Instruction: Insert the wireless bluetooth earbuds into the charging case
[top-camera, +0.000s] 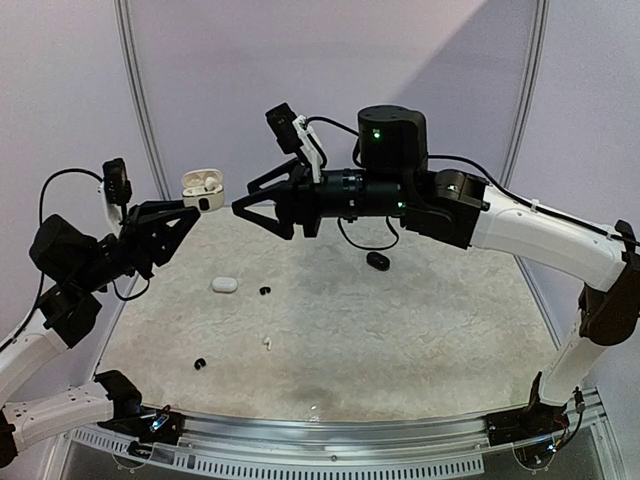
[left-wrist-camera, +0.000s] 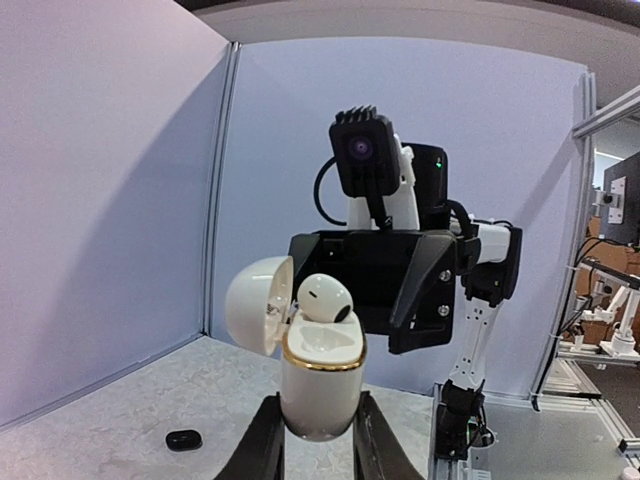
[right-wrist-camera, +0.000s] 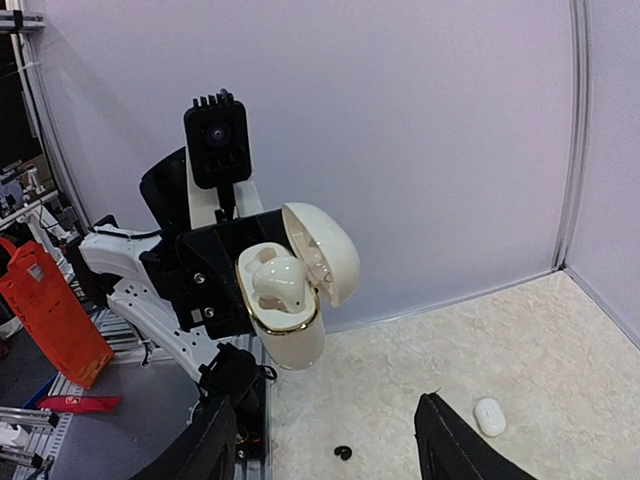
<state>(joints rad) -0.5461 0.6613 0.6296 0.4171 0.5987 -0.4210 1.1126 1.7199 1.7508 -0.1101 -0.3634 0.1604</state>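
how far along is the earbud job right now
Done: one seated white earbud sits in the open white case. In hand: the left gripper grips that case in the air; the right gripper faces it, open and empty. Left: a loose white earbud and two black earbuds lie on the table, near a closed white case and a black case.

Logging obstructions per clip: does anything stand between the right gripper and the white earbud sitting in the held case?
Nothing visible does. The white, gold-rimmed charging case, upright in the left gripper, has its lid hinged aside; its small white earbud faces the open right gripper across empty air.
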